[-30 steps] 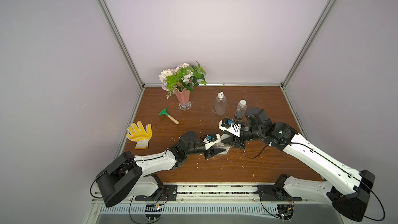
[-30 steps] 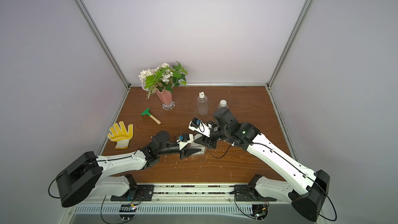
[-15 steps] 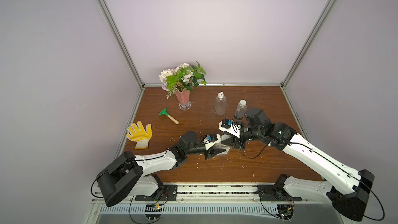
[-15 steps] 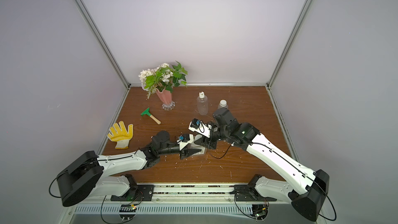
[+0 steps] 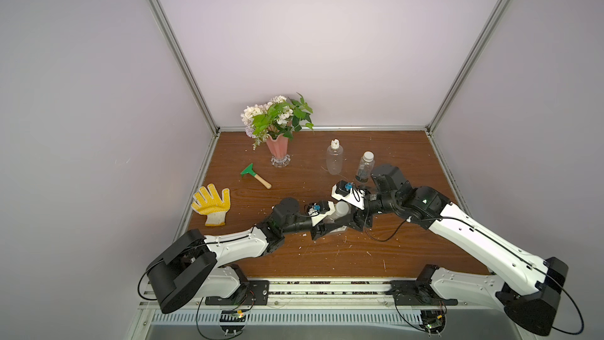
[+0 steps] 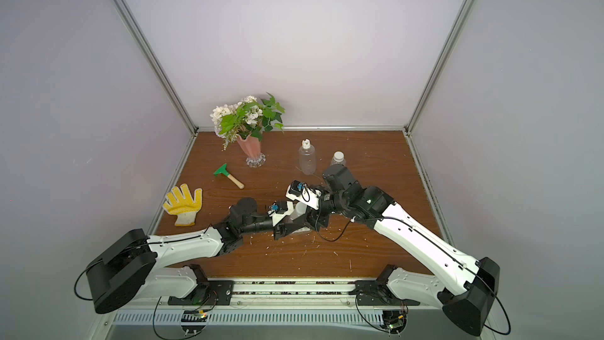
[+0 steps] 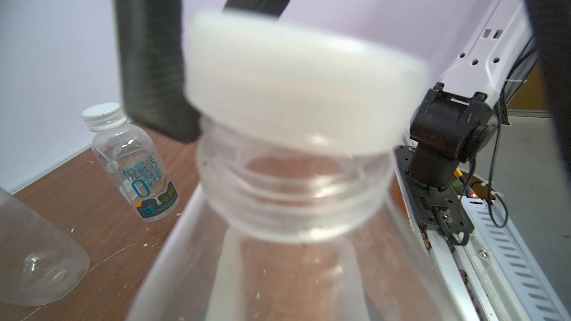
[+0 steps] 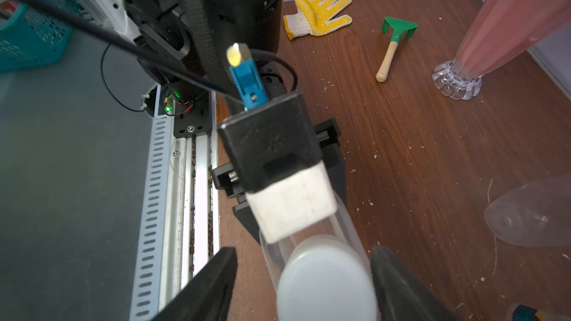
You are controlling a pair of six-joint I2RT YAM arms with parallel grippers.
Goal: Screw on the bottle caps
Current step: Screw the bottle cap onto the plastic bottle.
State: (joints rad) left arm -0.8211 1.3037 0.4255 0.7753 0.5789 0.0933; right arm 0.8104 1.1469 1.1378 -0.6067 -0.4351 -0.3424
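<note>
Right wrist view: your right pincer [image 8: 304, 253] stands open, flat round white plastic cap [image 8: 327, 276] dead ahead between its jaws, atop clear square plastic bottle [image 8: 347, 226] your left pincer [image 8: 296, 208] grips, counter [image 8: 432, 149] front-centre.

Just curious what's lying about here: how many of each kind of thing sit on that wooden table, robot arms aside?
Bottles: 3 (held bottle, rounded bottle, slim bottle)
Caps: 3 (wide cap, nozzle cap, small cap)
Flower vase: 1
Green rake: 1
Yellow glove: 1
Total: 9

Pale lilac walls [image 5: 310, 44], wood-grain tabletop [image 5: 408, 158] (debris-flecked).
</note>
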